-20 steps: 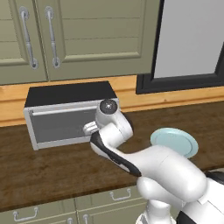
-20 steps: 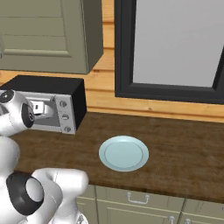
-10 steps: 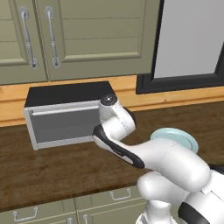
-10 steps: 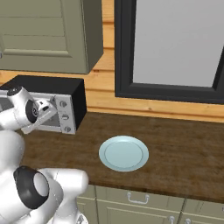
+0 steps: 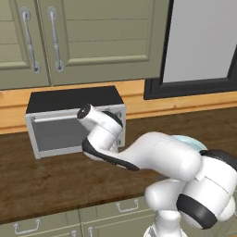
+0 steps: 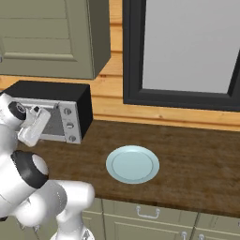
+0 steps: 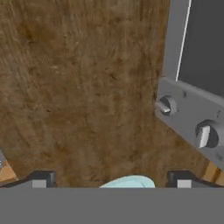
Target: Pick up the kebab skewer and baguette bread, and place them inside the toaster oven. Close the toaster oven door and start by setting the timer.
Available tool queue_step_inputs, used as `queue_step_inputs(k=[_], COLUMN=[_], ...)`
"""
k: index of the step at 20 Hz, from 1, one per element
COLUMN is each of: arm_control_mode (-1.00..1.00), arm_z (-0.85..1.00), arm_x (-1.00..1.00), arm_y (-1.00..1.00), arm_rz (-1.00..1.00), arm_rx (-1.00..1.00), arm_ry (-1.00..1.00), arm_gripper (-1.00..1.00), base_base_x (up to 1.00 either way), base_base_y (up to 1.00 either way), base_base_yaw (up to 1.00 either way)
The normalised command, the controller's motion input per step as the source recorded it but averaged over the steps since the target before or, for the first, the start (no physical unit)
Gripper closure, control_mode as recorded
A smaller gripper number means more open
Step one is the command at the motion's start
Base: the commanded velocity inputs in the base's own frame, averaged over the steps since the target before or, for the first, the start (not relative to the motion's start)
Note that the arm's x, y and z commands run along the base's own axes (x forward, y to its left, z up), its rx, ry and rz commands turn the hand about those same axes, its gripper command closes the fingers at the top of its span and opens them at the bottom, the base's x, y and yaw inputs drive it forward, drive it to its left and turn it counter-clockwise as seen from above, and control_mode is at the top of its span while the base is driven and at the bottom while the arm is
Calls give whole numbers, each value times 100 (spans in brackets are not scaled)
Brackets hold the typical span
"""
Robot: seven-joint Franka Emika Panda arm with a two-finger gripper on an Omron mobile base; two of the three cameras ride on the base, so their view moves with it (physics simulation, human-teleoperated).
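Left base view: I log the toaster oven (image 5: 74,121) on the counter (image 5: 41,180), its door (image 5: 58,132) shut, contents hidden; arm in front of its knob side.

Right base view: gripper (image 6: 35,125) at the knob column; pale blue plate (image 6: 132,163) bare.

Hand view: fingers (image 7: 41,178) spread wide, holding nothing; knobs (image 7: 205,134) beyond the right fingertip, plate rim between them.

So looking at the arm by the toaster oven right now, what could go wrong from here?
1. The toaster oven door is shut, so nothing can go in until it is opened.
2. The open end effector hangs close to the knobs; a stray swing might turn one early.
3. The plate on the counter carries neither skewer nor bread, so the food is most likely already in the shut oven.
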Motion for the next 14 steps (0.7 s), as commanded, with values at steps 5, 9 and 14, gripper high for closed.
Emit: queue_step_inputs(k=[5, 9, 14], arm_control_mode=[-100, -100, -100], arm_z=[-39, -35, -6], arm_x=[-11, 0, 3], arm_y=[-22, -40, -38], arm_rz=[58, 55, 28], arm_rx=[-41, -17, -9], arm_ry=[6, 13, 10], arm_gripper=[-100, -100, -100], base_base_x=[0, 0, 0], base_base_y=[0, 0, 0], base_base_yaw=[0, 0, 0])
